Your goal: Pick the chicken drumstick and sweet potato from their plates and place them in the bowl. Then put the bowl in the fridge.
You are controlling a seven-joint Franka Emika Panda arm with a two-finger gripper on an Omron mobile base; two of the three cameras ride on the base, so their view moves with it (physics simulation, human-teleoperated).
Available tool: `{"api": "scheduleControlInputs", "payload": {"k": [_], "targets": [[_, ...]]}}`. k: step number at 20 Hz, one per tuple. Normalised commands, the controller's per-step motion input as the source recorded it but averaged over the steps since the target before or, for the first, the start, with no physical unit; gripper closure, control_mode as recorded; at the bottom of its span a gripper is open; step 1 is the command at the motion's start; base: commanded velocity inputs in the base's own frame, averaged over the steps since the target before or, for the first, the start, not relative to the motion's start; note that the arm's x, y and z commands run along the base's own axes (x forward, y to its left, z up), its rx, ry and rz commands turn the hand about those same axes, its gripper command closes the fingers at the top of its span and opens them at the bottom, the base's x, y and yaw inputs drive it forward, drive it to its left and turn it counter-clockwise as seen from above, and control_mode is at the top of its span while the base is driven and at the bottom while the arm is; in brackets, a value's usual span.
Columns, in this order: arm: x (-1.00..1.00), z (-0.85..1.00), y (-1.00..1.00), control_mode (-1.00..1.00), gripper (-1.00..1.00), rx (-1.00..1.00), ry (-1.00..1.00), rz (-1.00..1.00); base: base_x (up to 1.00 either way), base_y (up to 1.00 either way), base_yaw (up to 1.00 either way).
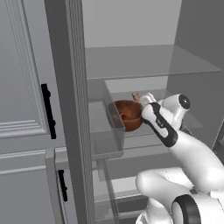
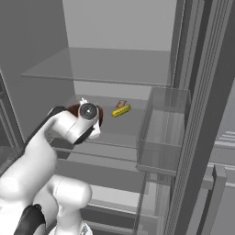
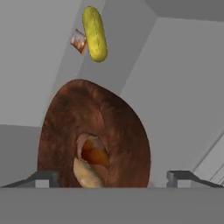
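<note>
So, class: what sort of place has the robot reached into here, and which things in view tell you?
Most likely the inside of an open fridge: clear glass shelves, a see-through door bin, and food on a shelf, including a wooden bowl.

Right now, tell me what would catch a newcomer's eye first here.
The reddish-brown bowl sits on a glass shelf inside the open fridge, with the drumstick and sweet potato in it. The open gripper straddles its near rim. Further back on the shelf lies a yellow pickle.
</note>
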Motion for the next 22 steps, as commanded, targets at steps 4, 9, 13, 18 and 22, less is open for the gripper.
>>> {"api": "scheduleControlInputs", "payload": {"k": [4,9,13,18,22], "targets": [[-0.98,0.93,-0.15,-1.00,-1.00,-0.07,0.09,0.00,0.00,0.00,0.00],[-1.00,0.50,-0.25,-1.00,-1.00,-0.11,-0.09,0.00,0.00,0.00,0.00],[-0.72,0.82,-0.07,-1.00,-1.00,-0.24,-0.10,0.00,0.00,0.00,0.00],[-0.49,0.97,-0.17,-1.00,-1.00,-0.46,0.06,0.03,0.00,0.00,0.00],[-0.66,0.97,-0.04,-1.00,-1.00,-0.28,0.26,0.21,0.00,0.00,0.00]]}}
